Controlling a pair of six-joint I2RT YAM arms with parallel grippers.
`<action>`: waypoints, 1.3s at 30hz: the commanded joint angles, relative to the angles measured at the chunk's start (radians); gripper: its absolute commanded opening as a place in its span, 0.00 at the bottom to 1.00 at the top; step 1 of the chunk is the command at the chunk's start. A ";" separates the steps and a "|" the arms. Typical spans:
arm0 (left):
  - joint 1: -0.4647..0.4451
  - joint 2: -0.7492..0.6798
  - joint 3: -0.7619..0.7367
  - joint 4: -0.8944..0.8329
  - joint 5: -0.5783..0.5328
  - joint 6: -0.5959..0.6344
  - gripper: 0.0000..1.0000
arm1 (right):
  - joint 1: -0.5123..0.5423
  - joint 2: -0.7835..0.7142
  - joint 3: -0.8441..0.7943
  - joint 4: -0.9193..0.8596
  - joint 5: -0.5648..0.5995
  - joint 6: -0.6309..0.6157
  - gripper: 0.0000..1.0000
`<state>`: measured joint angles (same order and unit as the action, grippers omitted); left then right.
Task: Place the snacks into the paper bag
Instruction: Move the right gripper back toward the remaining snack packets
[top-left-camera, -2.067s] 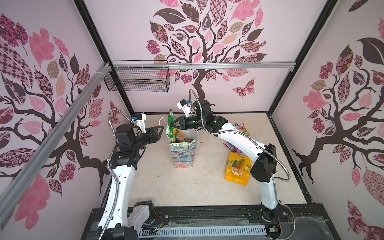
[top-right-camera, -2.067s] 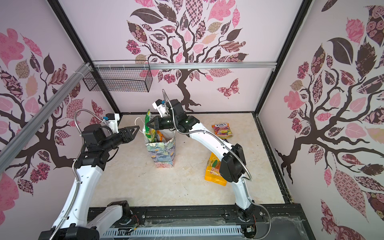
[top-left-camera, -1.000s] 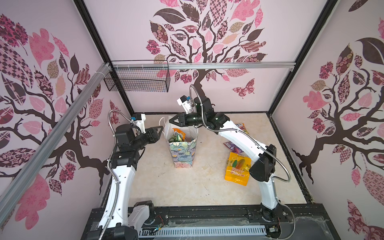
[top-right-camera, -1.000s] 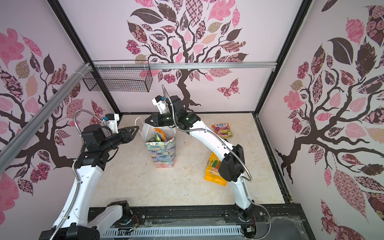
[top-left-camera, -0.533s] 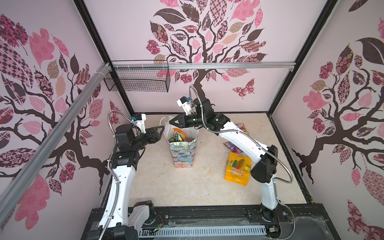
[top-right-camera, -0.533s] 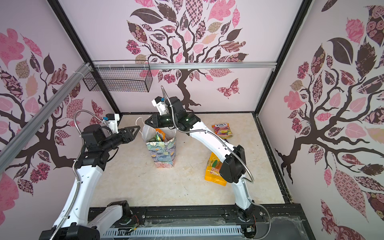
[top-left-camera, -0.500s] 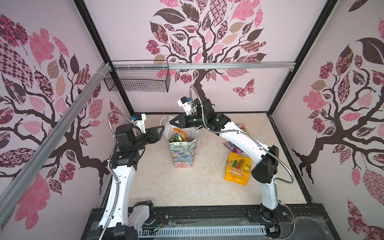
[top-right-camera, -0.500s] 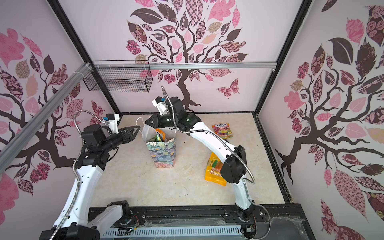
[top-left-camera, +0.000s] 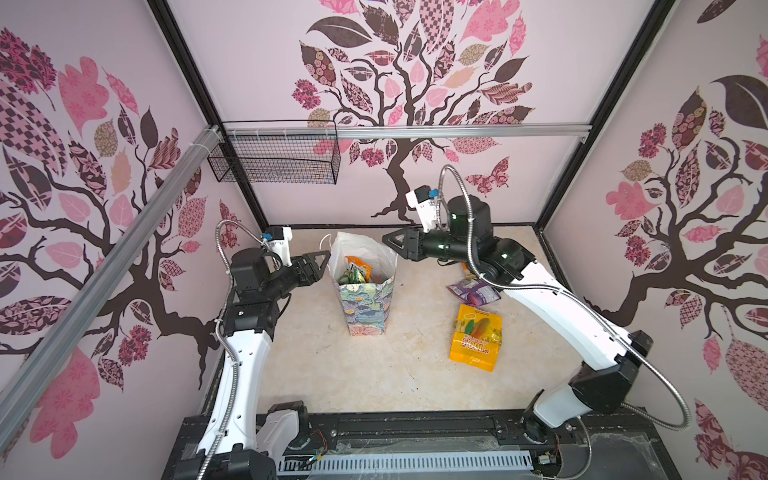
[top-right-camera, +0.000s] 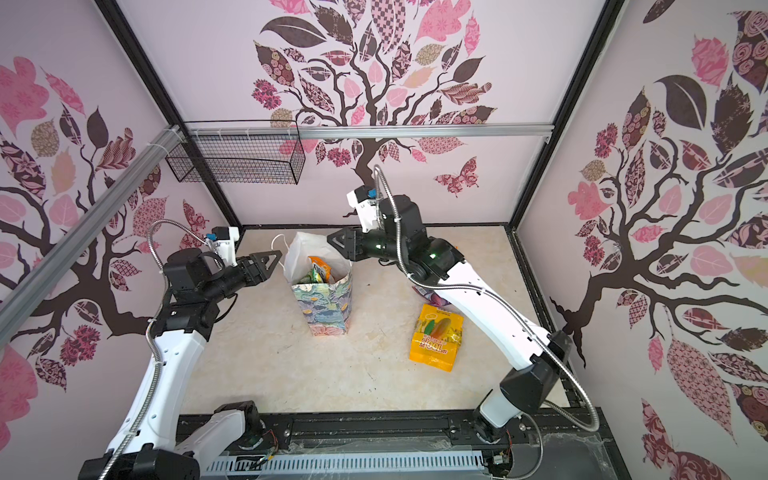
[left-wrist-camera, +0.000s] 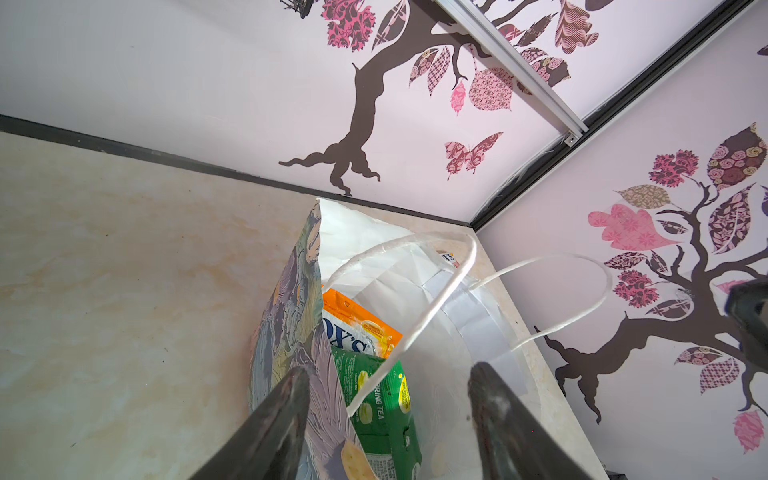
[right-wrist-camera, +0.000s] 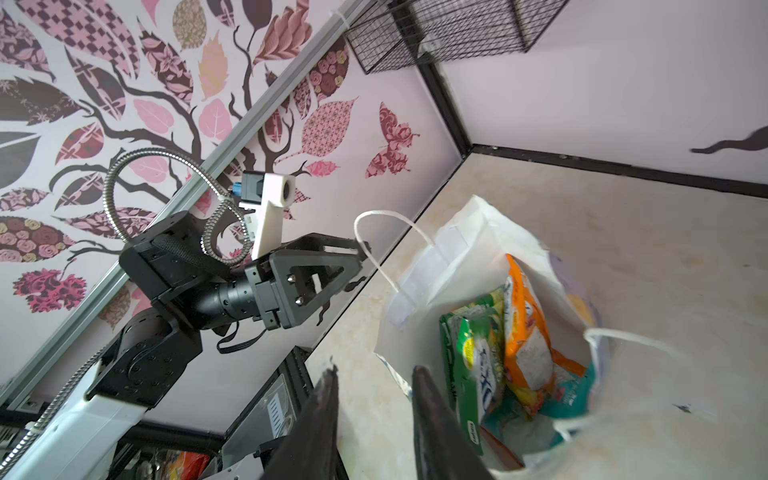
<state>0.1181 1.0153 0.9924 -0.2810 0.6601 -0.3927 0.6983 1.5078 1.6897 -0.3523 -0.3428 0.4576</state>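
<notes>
The left gripper's two dark fingers stand wide apart and grip nothing. In the left wrist view the gap between them frames the near rim of the paper bag and one of its white cord handles; whether the cord touches a finger cannot be told. In both top views this gripper points at the bag's left rim from just beside it, left of centre in the frame.

The right gripper's fingers are parted by a narrow gap, with only bare tabletop showing between them and nothing held. In both top views it hangs just beside the bag's upper right rim.

The tall paper bag with a pastel blue-green floral print and white inside stands upright and open, near the centre of both top views, between the two grippers. Inside it stand a glossy orange packet, a green packet beside it, and a teal packet lower down.

On the beige marbled tabletop, right of centre, a flat yellow-orange packet lies well apart from the bag. A purple packet lies just above it in the frame, partly under the right arm.
</notes>
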 joint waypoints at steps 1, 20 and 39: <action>0.005 0.001 -0.028 0.025 0.013 0.005 0.66 | -0.036 -0.077 -0.048 -0.040 0.111 -0.037 0.33; 0.005 0.010 -0.024 0.026 0.016 0.002 0.66 | -0.324 -0.253 -0.371 -0.026 0.188 0.046 0.35; 0.006 0.020 -0.025 0.024 0.011 0.005 0.66 | -0.654 -0.246 -0.706 0.223 0.065 0.184 0.43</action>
<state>0.1181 1.0325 0.9924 -0.2783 0.6647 -0.3927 0.0917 1.2358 1.0016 -0.2131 -0.2428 0.6075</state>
